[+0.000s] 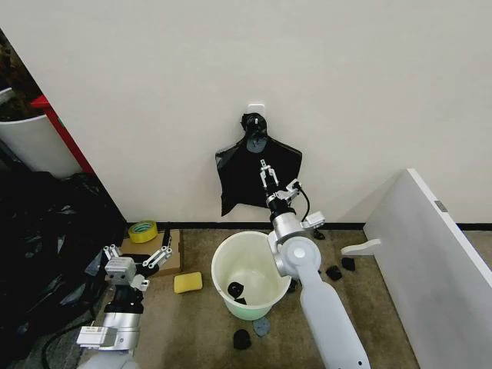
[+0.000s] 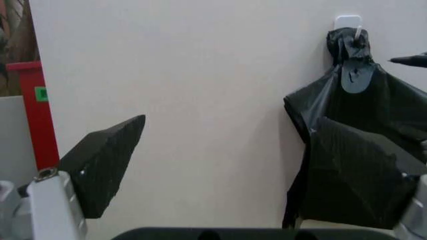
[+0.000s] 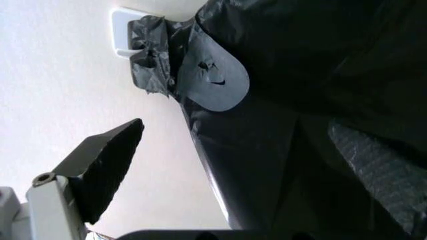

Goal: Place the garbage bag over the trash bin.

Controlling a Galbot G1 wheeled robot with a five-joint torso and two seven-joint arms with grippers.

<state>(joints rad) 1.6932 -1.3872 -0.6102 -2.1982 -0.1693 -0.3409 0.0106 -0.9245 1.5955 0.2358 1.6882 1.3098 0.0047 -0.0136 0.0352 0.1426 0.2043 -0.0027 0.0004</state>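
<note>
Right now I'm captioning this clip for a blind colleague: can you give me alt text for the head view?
A black garbage bag hangs from a white wall hook, and the right gripper, fingers open, reaches up against it. Below stands the white trash bin, unlined; the left gripper waits open, low at the left.

- A roll of yellow tape (image 1: 143, 231) lies on a flat brown cardboard box (image 1: 174, 260) by the wall
- A yellow rectangular sponge (image 1: 187, 282) rests on the carpet just beside the box
- Small black scraps (image 1: 334, 272) are scattered on the floor
- A white slanted panel (image 1: 427, 269) stands at the right
- A heap of black plastic (image 1: 46, 246) fills the left, below a red post (image 1: 63, 134)
- A white wall hook (image 1: 256, 107) sits high on the wall
</note>
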